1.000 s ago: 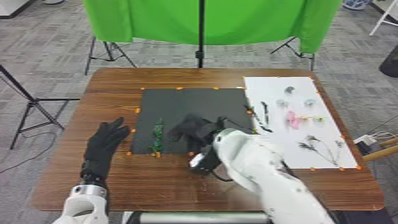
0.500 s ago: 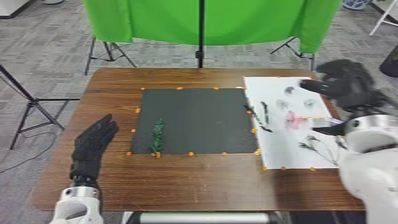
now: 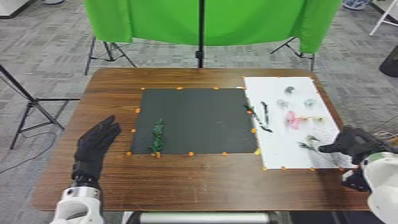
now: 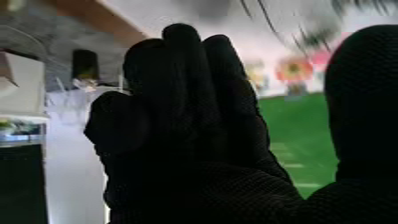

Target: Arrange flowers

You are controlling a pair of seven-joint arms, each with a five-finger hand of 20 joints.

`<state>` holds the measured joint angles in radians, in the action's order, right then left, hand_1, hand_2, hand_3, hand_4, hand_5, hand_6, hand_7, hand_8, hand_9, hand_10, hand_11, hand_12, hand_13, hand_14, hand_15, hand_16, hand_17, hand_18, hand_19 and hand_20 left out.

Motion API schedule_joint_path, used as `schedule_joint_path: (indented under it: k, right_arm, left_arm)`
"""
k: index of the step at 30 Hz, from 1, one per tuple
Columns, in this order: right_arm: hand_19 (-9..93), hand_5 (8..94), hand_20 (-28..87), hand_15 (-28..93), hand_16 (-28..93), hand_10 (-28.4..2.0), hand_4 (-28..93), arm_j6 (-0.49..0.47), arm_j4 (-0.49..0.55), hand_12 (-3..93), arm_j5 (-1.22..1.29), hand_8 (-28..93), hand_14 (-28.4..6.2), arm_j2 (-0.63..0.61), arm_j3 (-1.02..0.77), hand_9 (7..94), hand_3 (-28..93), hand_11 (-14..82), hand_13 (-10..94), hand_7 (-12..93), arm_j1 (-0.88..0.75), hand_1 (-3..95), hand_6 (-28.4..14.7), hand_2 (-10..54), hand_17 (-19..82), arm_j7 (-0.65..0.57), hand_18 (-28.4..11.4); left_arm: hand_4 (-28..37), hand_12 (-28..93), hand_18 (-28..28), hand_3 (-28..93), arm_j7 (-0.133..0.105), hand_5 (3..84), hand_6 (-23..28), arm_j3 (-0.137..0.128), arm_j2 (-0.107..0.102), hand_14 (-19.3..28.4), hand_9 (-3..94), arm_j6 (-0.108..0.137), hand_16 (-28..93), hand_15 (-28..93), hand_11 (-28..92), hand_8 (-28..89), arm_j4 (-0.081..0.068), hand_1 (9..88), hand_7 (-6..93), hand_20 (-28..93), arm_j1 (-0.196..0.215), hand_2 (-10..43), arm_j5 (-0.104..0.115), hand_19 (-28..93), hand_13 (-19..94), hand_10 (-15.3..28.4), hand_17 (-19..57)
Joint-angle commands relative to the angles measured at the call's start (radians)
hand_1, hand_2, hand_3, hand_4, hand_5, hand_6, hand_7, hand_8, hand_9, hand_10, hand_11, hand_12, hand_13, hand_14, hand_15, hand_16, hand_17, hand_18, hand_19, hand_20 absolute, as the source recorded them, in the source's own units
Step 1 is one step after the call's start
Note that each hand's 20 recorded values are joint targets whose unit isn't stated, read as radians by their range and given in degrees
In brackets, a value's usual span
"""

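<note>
In the head view, a green sprig (image 3: pixel 158 136) is laid roughly upright on the left part of a black sheet (image 3: pixel 202 117), in the middle of the frame. A white sheet (image 3: pixel 275 154) is placed just beside it, at the right of the frame. Near the white sheet's left edge, two dark slender stems (image 3: pixel 266 113) are laid. Toward its upper part, a small grey piece (image 3: pixel 290 90) is seen, with two pale blossoms (image 3: pixel 282 103) below it, side by side. Below these, a pink flower (image 3: pixel 292 119) is set, with a small yellowish one (image 3: pixel 317 119) just right of it. A thin branching spray (image 3: pixel 307 146) is spread on the lower right part of the sheet.

The right hand (image 3: pixel 355 143) is held at the lower right of the frame, over the sheet's right edge, near the spray. Its fingers (image 4: pixel 182 75) are kept almost straight and close together, with the thumb well apart; nothing is seen to be gripped. The left hand (image 3: pixel 94 145) is held open at the left of the frame, its fingers extended toward the top and nothing grasped. Both sheets are edged with bits of orange tape (image 3: pixel 191 154) on a brown table (image 3: pixel 191 187).
</note>
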<state>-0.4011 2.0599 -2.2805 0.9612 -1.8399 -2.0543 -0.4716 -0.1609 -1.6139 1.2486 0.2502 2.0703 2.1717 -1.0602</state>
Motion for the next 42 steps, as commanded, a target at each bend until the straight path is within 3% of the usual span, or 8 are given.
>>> schedule_joint_path:
  k: [1, 3, 4, 6, 17, 23, 34, 42]
  right_arm:
    - [93, 65.9, 55, 66, 32, -15.3, -28, 0.214, -0.069, 23.4, -0.112, -6, -8.2, 0.016, 0.051, 71.6, 62, 21.7, 75, 17, -0.056, 39.7, -4.2, -9.5, 52, 0.022, -16.0]
    - [93, 69.2, 57, 65, 32, -12.9, -27, 0.322, -0.085, 24.0, -0.120, -7, -6.4, 0.015, 0.068, 77.3, 62, 26.0, 79, 20, -0.068, 44.3, -2.2, -9.5, 55, 0.048, -14.8]
    - [93, 71.8, 59, 65, 33, -11.1, -23, 0.334, -0.085, 28.9, -0.128, 6, -5.5, 0.016, 0.069, 80.8, 54, 25.7, 82, 21, -0.069, 51.4, -1.4, -9.5, 57, 0.061, -14.4]
    - [93, 76.0, 60, 65, 33, -9.5, -19, 0.402, -0.091, 35.4, -0.129, 13, -4.2, 0.010, 0.077, 86.1, 49, 24.5, 84, 24, -0.073, 58.1, -0.2, -9.5, 60, 0.080, -13.7]
    - [93, 79.9, 63, 64, 33, -8.6, -16, 0.561, 0.054, 37.0, -0.010, 17, -2.2, 0.015, 0.109, 89.8, 56, 31.0, 89, 29, -0.018, 59.3, 1.2, -9.5, 64, 0.070, -12.6]
    - [93, 80.1, 64, 64, 34, -9.0, -15, 0.542, 0.112, 36.7, 0.077, 18, -1.9, 0.069, 0.302, 89.8, 56, 32.0, 90, 30, 0.126, 59.1, 1.0, -9.5, 65, 0.032, -12.4]
    - [93, 80.9, 64, 63, 34, -9.6, -14, 0.571, -0.059, 35.3, 0.131, 18, -1.6, 0.351, 0.654, 90.5, 56, 33.2, 91, 29, 0.343, 59.9, 0.3, -9.5, 66, -0.003, -12.3]
    - [93, 81.0, 64, 63, 34, -9.7, -13, 0.558, -0.133, 35.0, 0.203, 18, -1.4, 0.397, 0.774, 90.5, 55, 33.4, 91, 29, 0.397, 60.5, -0.1, -9.5, 66, -0.039, -12.3]
  left_arm:
    - [-24.0, 15, 11.9, 65, 0.024, 45.6, 3.1, 0.008, 0.009, 14.3, 43.0, -0.016, 4, 11, 15, -6, -0.007, 25.0, 9.1, 24, 0.007, -1.3, -0.008, 9, 36, 11.7, 9.1]
    - [-24.0, 15, 11.9, 65, 0.024, 45.7, 3.1, 0.009, 0.011, 14.4, 43.1, -0.017, 4, 11, 15, -6, -0.006, 24.9, 9.1, 23, 0.009, -1.3, -0.008, 9, 36, 11.8, 9.0]
    - [-24.1, 15, 12.0, 65, 0.025, 45.7, 3.0, 0.009, 0.012, 14.3, 43.2, -0.017, 4, 11, 15, -6, -0.006, 24.9, 9.2, 23, 0.010, -1.3, -0.008, 9, 36, 11.8, 9.0]
    - [-24.2, 15, 11.9, 65, 0.026, 45.7, 3.0, 0.009, 0.011, 14.3, 43.6, -0.017, 4, 11, 15, -6, -0.004, 25.0, 9.1, 23, 0.017, -1.2, -0.007, 9, 36, 11.9, 9.0]
    - [-24.4, 15, 11.9, 65, 0.029, 45.8, 3.1, 0.007, 0.006, 14.6, 44.3, -0.025, 4, 11, 15, -6, -0.005, 24.8, 9.1, 23, 0.019, -1.0, -0.003, 8, 36, 12.1, 9.0]
    - [-24.5, 15, 11.8, 65, 0.031, 45.9, 3.1, 0.008, 0.009, 14.6, 44.4, -0.029, 4, 11, 15, -6, -0.007, 24.6, 9.1, 23, 0.019, -0.9, 0.000, 8, 36, 12.2, 8.9]
    - [-24.5, 15, 11.8, 65, 0.056, 45.9, 3.2, 0.014, 0.016, 14.7, 44.4, -0.062, 4, 11, 15, -6, -0.014, 24.4, 9.0, 23, 0.004, -0.8, -0.009, 8, 36, 12.3, 8.7]
    - [-24.3, 14, 11.9, 65, 0.063, 45.9, 3.2, 0.015, 0.008, 14.6, 44.4, -0.054, 4, 11, 15, -6, -0.012, 24.6, 8.8, 23, 0.003, -0.3, -0.009, 8, 36, 12.2, 8.5]
